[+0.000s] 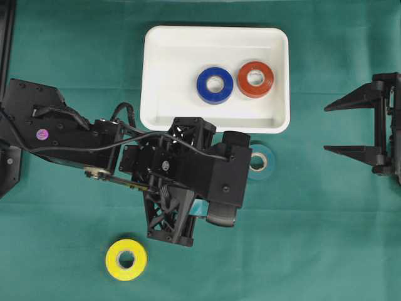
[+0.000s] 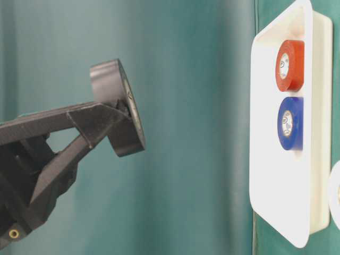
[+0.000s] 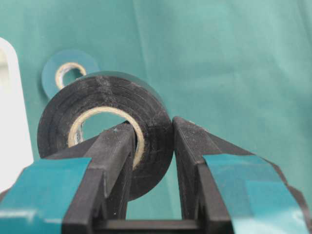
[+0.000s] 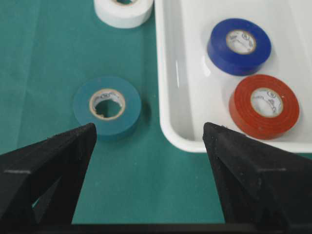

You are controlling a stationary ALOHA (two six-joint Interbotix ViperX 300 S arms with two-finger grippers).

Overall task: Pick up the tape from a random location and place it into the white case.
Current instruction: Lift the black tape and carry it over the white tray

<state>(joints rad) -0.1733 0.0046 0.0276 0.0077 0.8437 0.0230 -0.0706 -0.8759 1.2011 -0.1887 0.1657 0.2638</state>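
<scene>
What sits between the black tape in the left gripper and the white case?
Nothing visible. The left gripper holds the black tape in the air near the case. The teal roll lies on the cloth beside the case. Blue and red rolls inside leave room.

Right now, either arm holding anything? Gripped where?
Left gripper holds the black tape roll, one finger through its core, one outside, pinching the wall. Right gripper open, empty.

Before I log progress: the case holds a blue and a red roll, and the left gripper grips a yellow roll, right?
Not quite. The roll in the left gripper is the black roll, as the left wrist view shows. The white case does hold the blue roll and the red roll.
</scene>
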